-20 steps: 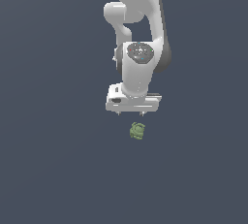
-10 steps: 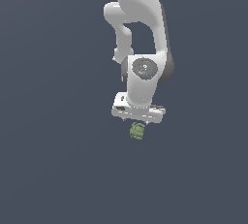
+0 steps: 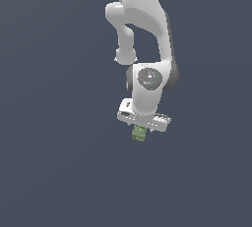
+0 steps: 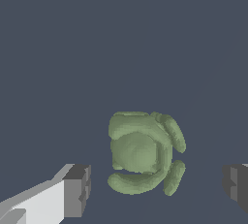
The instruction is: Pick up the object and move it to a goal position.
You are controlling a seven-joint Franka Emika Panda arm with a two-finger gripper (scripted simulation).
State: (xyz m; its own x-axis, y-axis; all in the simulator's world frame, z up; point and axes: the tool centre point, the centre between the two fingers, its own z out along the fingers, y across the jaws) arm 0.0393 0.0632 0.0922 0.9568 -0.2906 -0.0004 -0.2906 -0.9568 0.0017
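Object (image 4: pixel 143 152) lies on the counter (image 3: pixel 54 172) directly beneath the pincer (image 4: pixel 155 189), between its two spread fingers (image 4: pixel 77 191), touching neither (roundish, no marked long axis). Pincer released, empty. Judgement: a straight descent should bracket it for closing.

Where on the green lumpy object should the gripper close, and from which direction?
Across the rounded middle of the object, coming straight down from above: the gripper is open with fingers either side, and the lump is much narrower than that gap.
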